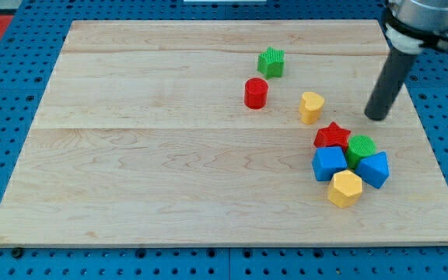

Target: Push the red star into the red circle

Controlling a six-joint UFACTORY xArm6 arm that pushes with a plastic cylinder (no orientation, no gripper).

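The red star [332,136] lies right of the board's middle, touching a cluster of blocks below it. The red circle, a short red cylinder [256,92], stands up and to the left of the star, well apart from it. My tip [376,117] rests on the board up and to the right of the red star, a short gap away, touching no block. The rod rises toward the view's top right.
A green star [271,62] sits above the red cylinder. A yellow heart [311,106] lies between cylinder and star. Below the star cluster a green block [362,147], two blue blocks [329,163] [374,169] and a yellow hexagon [344,188]. The wooden board [169,171] lies on blue pegboard.
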